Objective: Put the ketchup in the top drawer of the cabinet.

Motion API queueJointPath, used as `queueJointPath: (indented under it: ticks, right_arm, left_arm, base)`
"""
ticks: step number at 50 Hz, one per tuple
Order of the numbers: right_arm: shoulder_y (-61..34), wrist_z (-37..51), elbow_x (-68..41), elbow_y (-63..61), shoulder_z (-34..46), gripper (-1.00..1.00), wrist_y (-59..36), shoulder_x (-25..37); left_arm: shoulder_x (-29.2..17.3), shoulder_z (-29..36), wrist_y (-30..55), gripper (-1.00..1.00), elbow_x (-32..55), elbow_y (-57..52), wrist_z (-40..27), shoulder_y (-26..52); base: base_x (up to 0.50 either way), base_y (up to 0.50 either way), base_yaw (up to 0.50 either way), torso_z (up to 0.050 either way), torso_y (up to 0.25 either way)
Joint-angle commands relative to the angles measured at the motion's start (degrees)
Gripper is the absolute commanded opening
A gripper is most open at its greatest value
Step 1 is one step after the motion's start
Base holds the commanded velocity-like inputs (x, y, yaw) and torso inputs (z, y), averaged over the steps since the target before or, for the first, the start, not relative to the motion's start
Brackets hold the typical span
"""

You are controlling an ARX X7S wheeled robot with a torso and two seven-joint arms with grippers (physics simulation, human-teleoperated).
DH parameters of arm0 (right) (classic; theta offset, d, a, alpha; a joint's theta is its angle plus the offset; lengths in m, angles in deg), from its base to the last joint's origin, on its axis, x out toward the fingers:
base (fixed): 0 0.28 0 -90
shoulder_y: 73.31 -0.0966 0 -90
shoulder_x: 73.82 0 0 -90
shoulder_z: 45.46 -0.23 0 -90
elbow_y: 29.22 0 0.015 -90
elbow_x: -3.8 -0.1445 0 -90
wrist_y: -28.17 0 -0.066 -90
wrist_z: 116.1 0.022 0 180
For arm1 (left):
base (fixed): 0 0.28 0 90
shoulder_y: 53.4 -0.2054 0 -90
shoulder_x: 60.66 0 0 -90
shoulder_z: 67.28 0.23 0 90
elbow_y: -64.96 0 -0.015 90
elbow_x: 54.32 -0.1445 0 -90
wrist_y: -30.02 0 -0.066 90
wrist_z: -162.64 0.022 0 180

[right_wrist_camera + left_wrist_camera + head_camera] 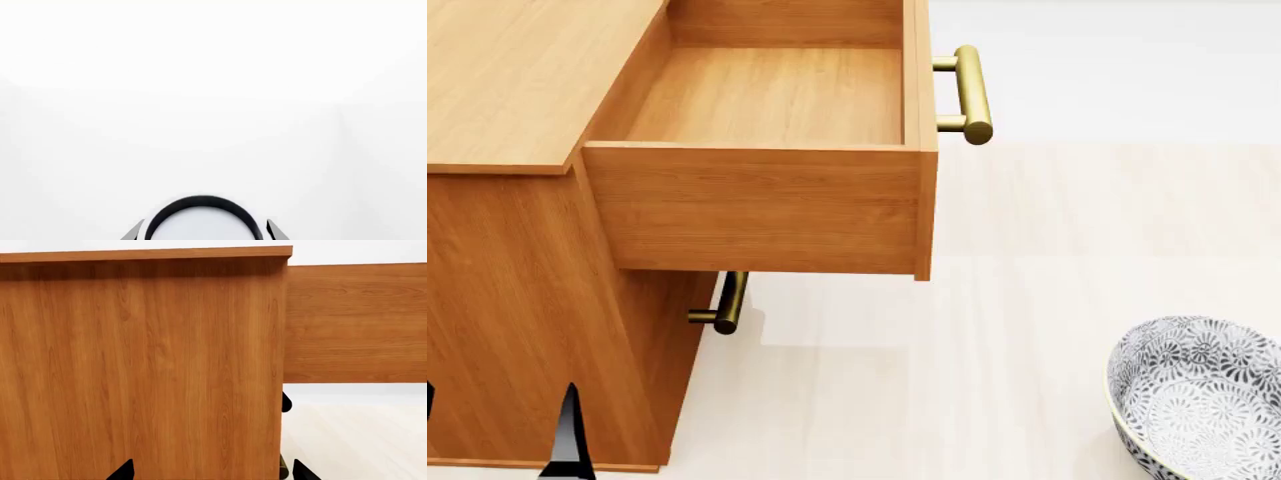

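Drawer open and waiting, ketchup apparently in the right gripper.

In the head view the top drawer (pixel 777 95) stands pulled out of the cabinet (pixel 521 300) at about 11 o'clock, its box bare inside, so the opening step looks done and the placing is left. The right gripper (pixel 203 231) shows a fingertip either side of a dark-rimmed round lid, probably the ketchup (pixel 203 225) held clenched. The left gripper (pixel 212 471) faces the cabinet's side with tips spread, holding nothing. A patterned bowl (pixel 1208 400) sits at 4 o'clock.
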Motion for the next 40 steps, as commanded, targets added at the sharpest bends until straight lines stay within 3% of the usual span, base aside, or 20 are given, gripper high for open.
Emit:
queueJointPath:
  ticks: [1,25,40]
  right_arm:
    - [-8.59,-2.64,7.37,2.4,6.99,-1.0,3.39,-6.43]
    - [-23.28,-6.61,15.57,9.65,16.27,-1.0,5.41,-17.91]
    - [-28.69,-13.03,24.17,23.41,24.54,-1.0,8.39,-26.31]
  left_arm:
    - [-0.08,0.15,-0.38,1.0,0.05,0.48,-0.08,0.02]
    - [-0.38,0.25,-0.74,1.0,0.28,0.76,-0.51,-0.1]
    - [-0.55,0.43,-1.19,1.0,0.39,0.91,-0.63,-0.3]
  base:
    - [0.0,0.0,0.0,0.0,0.0]
    - [0.0,0.0,0.0,0.0,0.0]
    - [0.0,0.0,0.0,0.0,0.0]
